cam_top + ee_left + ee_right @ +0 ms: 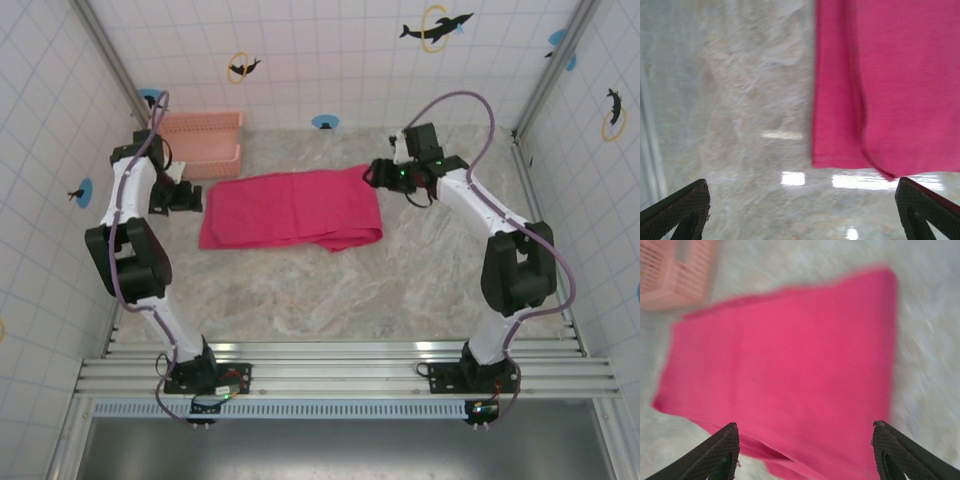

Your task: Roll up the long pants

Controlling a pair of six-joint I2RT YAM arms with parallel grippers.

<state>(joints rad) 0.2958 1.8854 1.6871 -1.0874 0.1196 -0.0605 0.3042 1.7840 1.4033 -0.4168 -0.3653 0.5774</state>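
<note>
Beneath the left gripper and the right gripper lies a glossy beige marbled tabletop. Bright patches of reflected light show just ahead of the left one. Beyond both rise white grid-tiled walls bearing black dolphin stickers in yellow rings and blue dots. Grey metal corner posts stand outboard of each.

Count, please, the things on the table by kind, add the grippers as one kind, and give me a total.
long pants, magenta-red: 1
basket, pale pink: 1
grippers: 2, the left gripper and the right gripper
Total: 4
</note>
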